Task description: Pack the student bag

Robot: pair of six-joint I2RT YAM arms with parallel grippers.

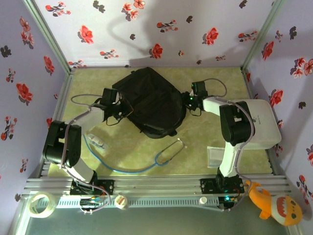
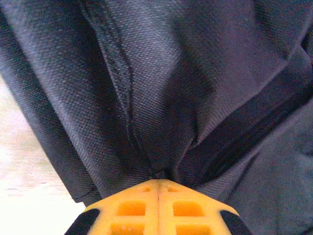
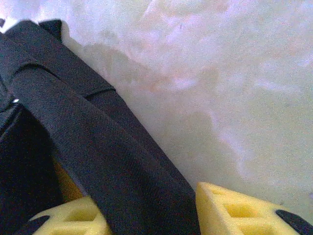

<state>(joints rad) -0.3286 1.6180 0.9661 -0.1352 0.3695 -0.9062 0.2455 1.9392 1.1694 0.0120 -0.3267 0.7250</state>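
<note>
The bag (image 1: 149, 103) lies flat at the middle of the table (image 1: 205, 134), toward the back, with both arms working on it, so the step in hand is, as I judge it, getting the bag held and opened before anything goes in. The left gripper (image 1: 120, 108) sits at the bag's left edge; in its wrist view the left gripper (image 2: 159, 188) has its fingers pressed together on a fold of fabric just beside the zip (image 2: 244, 142). The right gripper (image 1: 190, 102) is at the bag's right edge; in its wrist view the right gripper (image 3: 151, 215) has a strap (image 3: 98, 147) running between its two fingers, and it appears to be letting go of it. Nothing shows the zip parted, so the next move likely calls for holding one side steady while the other pulls the fabric up or apart to make a mouth, without dragging the whole bag across the table. By count: one bag; one white board (image 1: 261, 122) at the right; two grippers; one stethoscope (image 1: 171, 147) with a blue tube in front of the bag; one clear packet (image 1: 215, 156) by the right arm; and one small pale thing (image 1: 98, 142) near the left arm, too blurred to name.
</note>
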